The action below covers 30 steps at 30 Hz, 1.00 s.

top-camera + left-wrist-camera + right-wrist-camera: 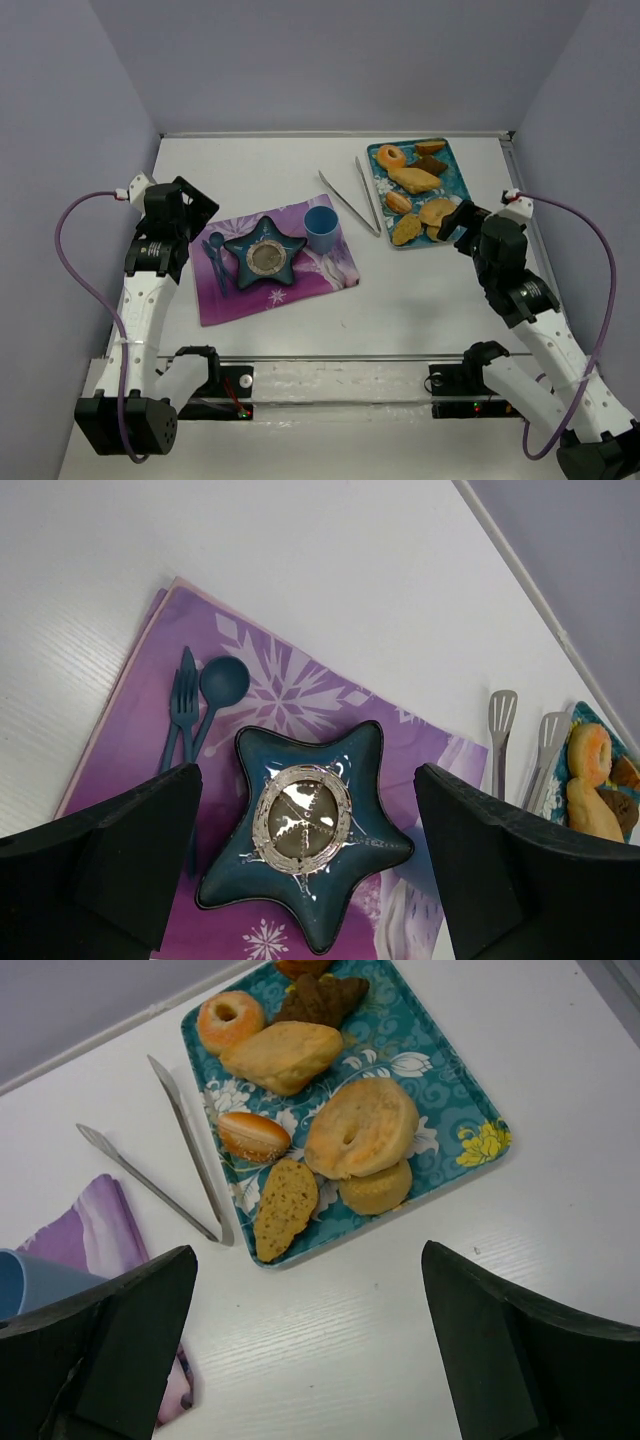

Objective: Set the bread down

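Top external | bread (pixel 414 180) lies on teal tray (pixel 456 172), far right of bench (pixel 420 300) | right gripper (pixel 455 222) fingers spread, empty, at tray's near edge | left gripper (pixel 195 215) fingers spread, empty, beside purple mat (pixel 320 278) bearing star plate (pixel 265 256) | tongs (pixel 350 200) just left of tray

Teal floral tray (pixel 470 1130) lies on the white surface (pixel 560 1080), toward 12 o'clock of the frame. On it: ring doughnut (pixel 230 1020) at 11 o'clock, dark star-shaped piece (pixel 322 998) at 12, long roll (pixel 282 1055) just below both, glazed bun (pixel 253 1135), large bagel (pixel 360 1127) overlapping a small round bun (pixel 378 1192), flat brown slice (pixel 285 1208) at the tray's 7 o'clock edge. Metal tongs (pixel 188 1150) lie just beside the tray at 9 o'clock. Purple mat (pixel 95 1215) and blue cup (pixel 30 1280) at 8 o'clock. End effector (pixel 308 1260): fingers spread wide, holding nothing.
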Motion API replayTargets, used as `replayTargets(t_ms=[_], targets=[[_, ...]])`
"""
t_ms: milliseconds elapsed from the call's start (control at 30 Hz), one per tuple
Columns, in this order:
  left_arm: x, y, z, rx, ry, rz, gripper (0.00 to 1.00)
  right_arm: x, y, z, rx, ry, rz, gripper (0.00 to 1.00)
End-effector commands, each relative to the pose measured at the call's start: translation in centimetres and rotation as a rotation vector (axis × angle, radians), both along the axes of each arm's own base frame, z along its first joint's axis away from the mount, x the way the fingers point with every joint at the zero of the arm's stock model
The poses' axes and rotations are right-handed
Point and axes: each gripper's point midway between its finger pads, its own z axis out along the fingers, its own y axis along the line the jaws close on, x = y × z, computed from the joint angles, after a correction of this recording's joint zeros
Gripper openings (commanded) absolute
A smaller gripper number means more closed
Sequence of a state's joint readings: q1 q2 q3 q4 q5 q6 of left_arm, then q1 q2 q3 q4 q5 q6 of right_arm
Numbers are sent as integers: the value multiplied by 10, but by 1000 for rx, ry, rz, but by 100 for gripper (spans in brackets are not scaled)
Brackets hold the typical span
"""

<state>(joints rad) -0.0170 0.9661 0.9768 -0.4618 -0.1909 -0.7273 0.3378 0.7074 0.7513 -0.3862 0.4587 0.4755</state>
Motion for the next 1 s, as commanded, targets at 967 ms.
replayTargets(t_ms=[967], targets=[[10,5,-7,22,10,11,99,165,164,-120,-504,387,848,100]])
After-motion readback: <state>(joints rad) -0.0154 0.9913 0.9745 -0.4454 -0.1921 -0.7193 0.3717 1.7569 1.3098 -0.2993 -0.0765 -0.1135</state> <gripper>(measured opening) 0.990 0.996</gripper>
